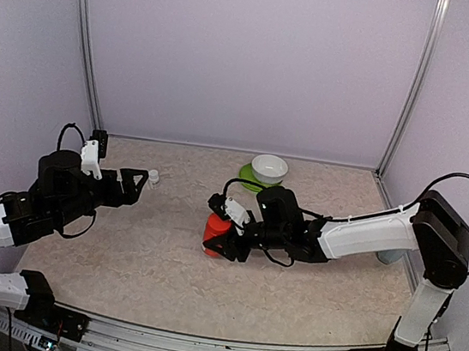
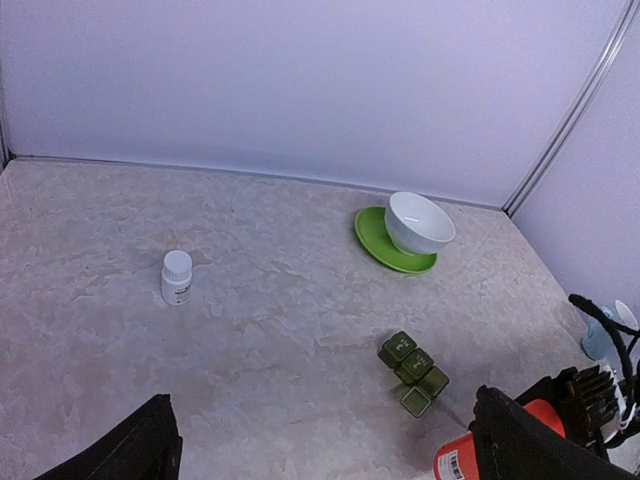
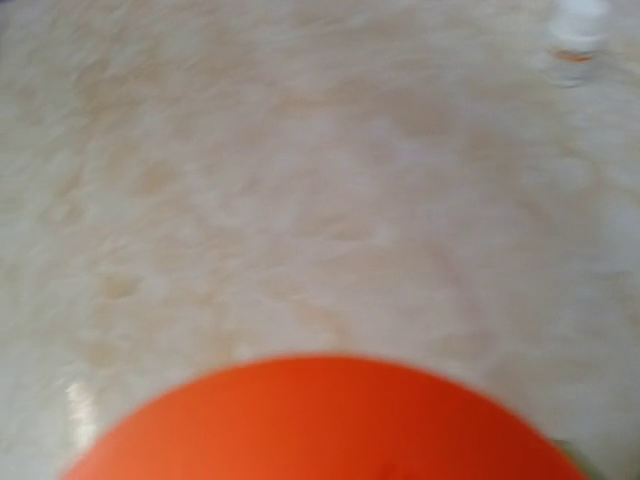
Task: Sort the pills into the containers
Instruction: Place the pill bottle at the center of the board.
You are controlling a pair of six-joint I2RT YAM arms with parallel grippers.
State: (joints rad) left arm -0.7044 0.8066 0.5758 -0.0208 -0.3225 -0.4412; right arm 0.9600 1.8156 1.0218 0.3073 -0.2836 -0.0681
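Note:
The containers (image 2: pixel 413 372), a small dark green strip of three joined compartments, lie on the table in the left wrist view, one lid open; the right arm hides them in the top view. No loose pills show. My right gripper (image 1: pixel 228 234) is shut on the upright red bottle (image 1: pixel 214 231), which fills the bottom of the right wrist view (image 3: pixel 320 420); its fingers are hidden there. At the left, my left gripper (image 1: pixel 140 186) hangs open and empty, its fingers (image 2: pixel 135 450) at the lower corners of its wrist view, next to a tiny white bottle (image 1: pixel 153 177).
A white bowl (image 1: pixel 269 168) stands on a green plate (image 1: pixel 250 177) at the back, just beyond the right gripper. The tiny white bottle (image 2: pixel 177 277) stands alone left of centre. Pale walls and metal posts close off the table's back and sides.

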